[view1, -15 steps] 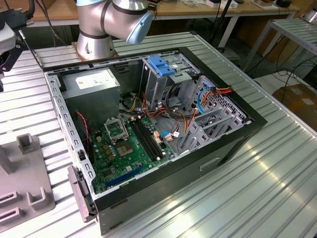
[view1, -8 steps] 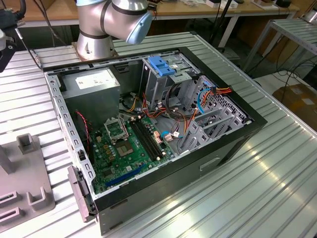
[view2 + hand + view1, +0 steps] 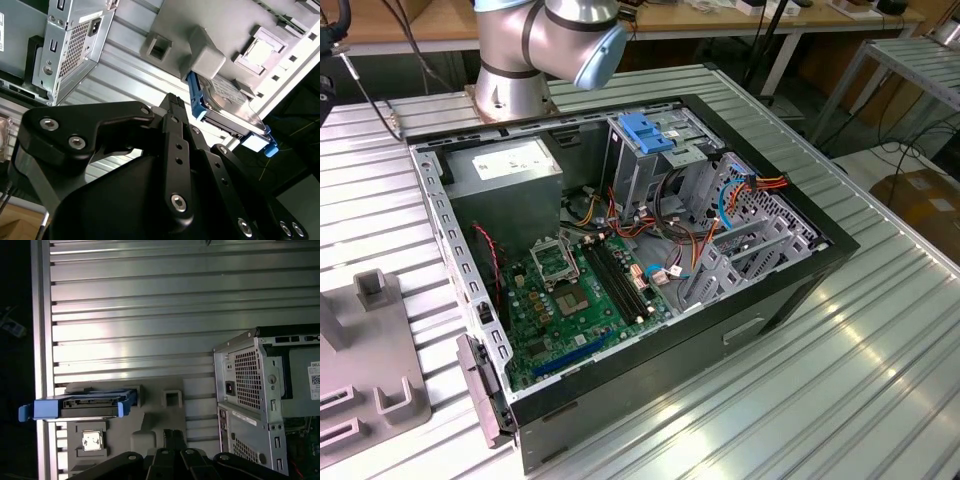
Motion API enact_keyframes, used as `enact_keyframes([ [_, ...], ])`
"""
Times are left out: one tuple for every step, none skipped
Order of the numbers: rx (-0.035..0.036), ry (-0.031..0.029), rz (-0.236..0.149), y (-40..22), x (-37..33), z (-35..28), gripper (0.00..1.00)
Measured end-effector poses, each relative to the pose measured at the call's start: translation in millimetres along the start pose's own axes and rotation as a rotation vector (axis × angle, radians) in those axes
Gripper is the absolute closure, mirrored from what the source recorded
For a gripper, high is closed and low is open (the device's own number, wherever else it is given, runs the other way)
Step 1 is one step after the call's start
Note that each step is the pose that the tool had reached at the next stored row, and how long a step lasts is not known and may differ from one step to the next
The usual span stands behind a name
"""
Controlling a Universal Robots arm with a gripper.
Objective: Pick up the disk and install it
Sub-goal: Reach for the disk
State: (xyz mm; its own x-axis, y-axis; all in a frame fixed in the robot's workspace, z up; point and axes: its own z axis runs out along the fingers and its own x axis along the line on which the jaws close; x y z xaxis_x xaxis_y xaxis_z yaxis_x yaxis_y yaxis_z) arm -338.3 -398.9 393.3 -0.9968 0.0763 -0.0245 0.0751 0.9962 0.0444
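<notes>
Second wrist view: blue-railed silver-grey metal disk [image 3: 227,100] stands edgewise in grey plastic fixture [image 3: 172,20]. Black gripper [image 3: 172,102], clenched and empty, hangs short of fixture, disk ahead.

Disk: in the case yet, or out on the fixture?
Out. The disk stands on edge in the grey fixture, beside the computer case, not inside it; the gripper is apart from it.

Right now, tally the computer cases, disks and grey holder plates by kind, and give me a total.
Computer case: 1
Disk: 1
Grey holder plate: 1
Total: 3
</notes>
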Motion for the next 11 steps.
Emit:
enact_keyframes([
  [0.0001,0.0001,0.000,-0.1,1.7,-0.1,0.90],
  [0.0001,0.0001,0.000,-0.3,3.9,-0.2,0.90],
  [0.0001,0.0001,0.000,-0.4,5.5,-0.2,0.90],
  [0.0001,0.0001,0.000,-0.5,7.5,-0.3,0.90],
  [0.0001,0.0001,0.000,-0.6,9.4,-0.3,0.90],
  [0.0001,0.0000,0.000,-0.8,11.6,-0.4,0.90],
  [0.0000,0.0001,0.000,-0.9,13.5,-0.4,0.90],
  [0.0000,0.0000,0.000,-1.1,15.3,-0.4,0.90],
  [0.0000,0.0008,0.000,-1.2,16.5,-0.4,0.90],
  [0.0002,0.0037,0.000,-1.2,17.3,-0.4,0.90],
  [0.0005,0.0066,0.001,-1.3,18.3,-0.5,0.90],
])
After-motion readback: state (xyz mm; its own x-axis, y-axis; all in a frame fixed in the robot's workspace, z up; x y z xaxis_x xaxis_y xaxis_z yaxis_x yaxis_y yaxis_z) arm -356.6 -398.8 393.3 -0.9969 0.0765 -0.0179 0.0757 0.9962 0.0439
